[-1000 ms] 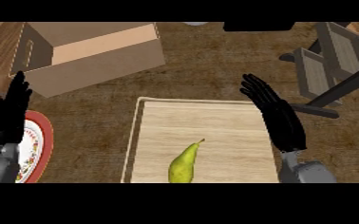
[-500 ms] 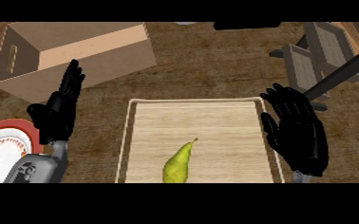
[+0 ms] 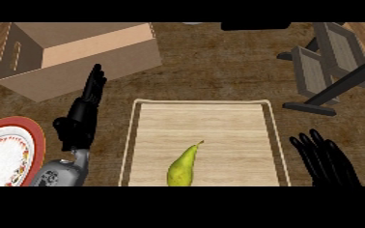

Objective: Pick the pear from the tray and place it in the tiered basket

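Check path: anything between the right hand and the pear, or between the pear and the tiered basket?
Nothing visible. The right hand is just outside the tray's right rim; bare tray lies between it and the pear. Only open counter separates the tray from the tiered basket, upper right.

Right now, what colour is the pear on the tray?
Yellow-green, with a thin stem; the pear shows in the head view, lying on the tray.

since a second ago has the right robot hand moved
Yes. The right robot hand has dropped back from beside the tray's upper right corner to its lower right, near the view's bottom edge.
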